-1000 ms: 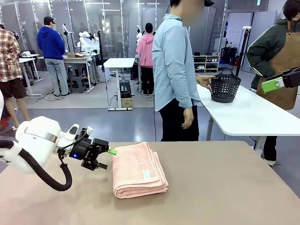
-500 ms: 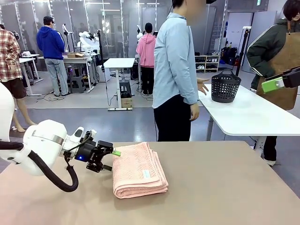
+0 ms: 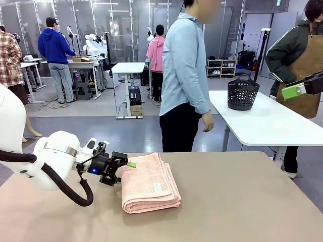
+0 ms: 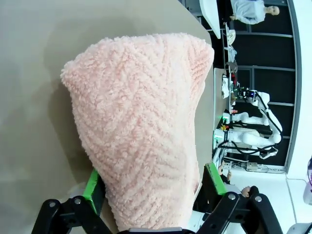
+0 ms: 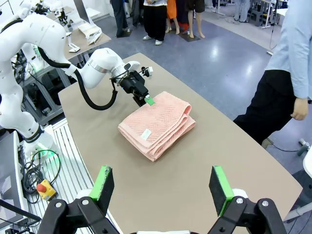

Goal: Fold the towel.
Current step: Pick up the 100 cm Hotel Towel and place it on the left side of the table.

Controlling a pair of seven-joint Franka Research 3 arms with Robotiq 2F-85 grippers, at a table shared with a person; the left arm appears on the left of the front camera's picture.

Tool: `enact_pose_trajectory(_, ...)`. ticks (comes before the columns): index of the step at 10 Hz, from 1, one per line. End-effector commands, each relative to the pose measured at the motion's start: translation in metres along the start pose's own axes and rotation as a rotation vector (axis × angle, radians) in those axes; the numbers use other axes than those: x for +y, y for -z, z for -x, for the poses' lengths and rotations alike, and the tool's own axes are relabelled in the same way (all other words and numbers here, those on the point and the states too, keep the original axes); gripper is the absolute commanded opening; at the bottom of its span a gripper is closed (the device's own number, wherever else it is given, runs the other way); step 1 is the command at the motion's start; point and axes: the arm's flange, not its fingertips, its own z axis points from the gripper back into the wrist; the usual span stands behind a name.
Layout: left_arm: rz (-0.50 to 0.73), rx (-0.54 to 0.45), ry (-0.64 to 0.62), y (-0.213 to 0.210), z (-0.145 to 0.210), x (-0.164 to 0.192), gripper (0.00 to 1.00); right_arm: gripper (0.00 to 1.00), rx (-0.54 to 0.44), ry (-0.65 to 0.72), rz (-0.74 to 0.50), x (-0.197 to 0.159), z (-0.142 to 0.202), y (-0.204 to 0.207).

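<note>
Towel [image 3: 150,182] folded on the table [image 3: 242,201], its near corner lying between my left gripper's [image 4: 152,184] green fingers [image 4: 92,185], jaws partly open around it, grip not certain, my right gripper [image 5: 162,184] wide open and empty, well above the towel.

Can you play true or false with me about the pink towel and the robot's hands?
1. The towel lies folded on the brown table. True.
2. The left gripper has the towel's edge between its fingers. True: a green pad sits on each side of the cloth in the left wrist view.
3. The right gripper is holding the towel. False: it hangs open in the air, high above the table.
4. The black basket sits on top of the towel. False: it stands on the white table farther back.
5. The person's hand is touching the towel. False: it hangs at the person's side.
</note>
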Motion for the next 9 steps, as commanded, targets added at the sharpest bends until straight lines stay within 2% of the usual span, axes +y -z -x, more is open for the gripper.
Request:
enact_pose_trajectory(1,-0.028,-0.056,-0.026,0.0167,-0.0044,0.0045,0.79,0.99,0.001,0.0,0.0,-0.0008,0.0,0.0002)
enact_pose_trajectory(3,-0.025,-0.056,-0.016,0.0178,-0.0043,0.0045,0.2,0.99,0.001,0.0,0.0,-0.0008,0.0,0.0002)
enact_pose_trajectory(4,-0.032,-0.057,-0.007,0.0167,-0.0027,0.0025,0.0,0.99,0.001,0.0,0.0,-0.0008,0.0,0.0002)
enact_pose_trajectory(6,-0.034,-0.055,0.004,0.0146,-0.0013,-0.0006,0.0,0.99,0.001,0.0,0.0,-0.0008,0.0,0.0002)
enact_pose_trajectory(7,-0.038,-0.056,0.003,0.0132,-0.0015,-0.0013,0.05,0.99,0.001,0.0,0.0,-0.0008,0.0,0.0002)
enact_pose_trajectory(8,-0.045,-0.059,0.002,0.0112,-0.002,-0.0016,0.0,0.99,0.001,0.0,0.0,-0.0008,0.0,0.0002)
enact_pose_trajectory(9,-0.049,-0.059,0.0,0.0103,-0.003,-0.0016,0.0,0.99,0.001,0.0,0.0,-0.0008,0.0,0.0002)
